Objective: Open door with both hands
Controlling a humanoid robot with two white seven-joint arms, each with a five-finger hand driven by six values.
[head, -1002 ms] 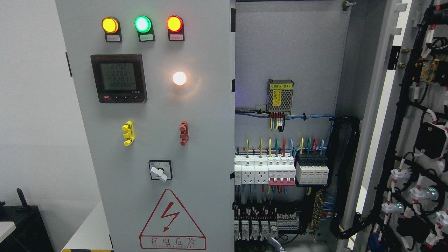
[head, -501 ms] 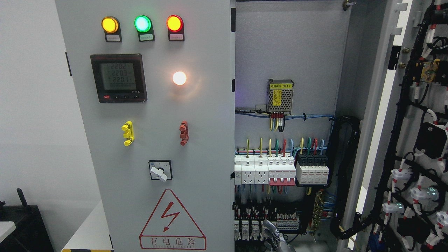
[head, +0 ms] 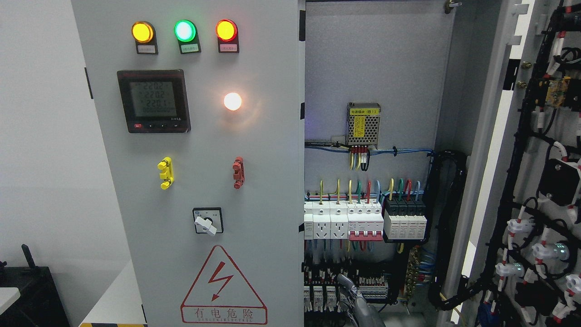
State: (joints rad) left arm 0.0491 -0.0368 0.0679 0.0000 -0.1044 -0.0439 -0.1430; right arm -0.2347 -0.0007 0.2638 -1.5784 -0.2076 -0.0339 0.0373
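Right hand [head: 358, 305]: only its top pokes up at the bottom edge, dark and blurred. You can't tell if it's open or closed; it holds nothing you can see. It sits inside the cabinet opening, just right of the free edge of the left door [head: 263, 204] and in front of the relay row [head: 327, 293]. Whether it touches the relays can't be told. The left hand is not in view.

The left door is shut, with its indicator lamps [head: 184, 31] and meter [head: 153, 101] lit, so treat the cabinet as live. The right door [head: 488, 136] is already swung wide, its wiring side facing you.

My read on the risks:
- Hooking the door edge from inside puts the hand beside the relays and their wires. A snag could pull a lead or trip something.
- Reaching higher along the edge brings it near the breakers [head: 363, 222]. A knock could flip one.
- A thin edge gives a poor grip, so a slip could throw the hand back into the wiring.
- A grab on the door face could turn the selector switch [head: 207, 221].
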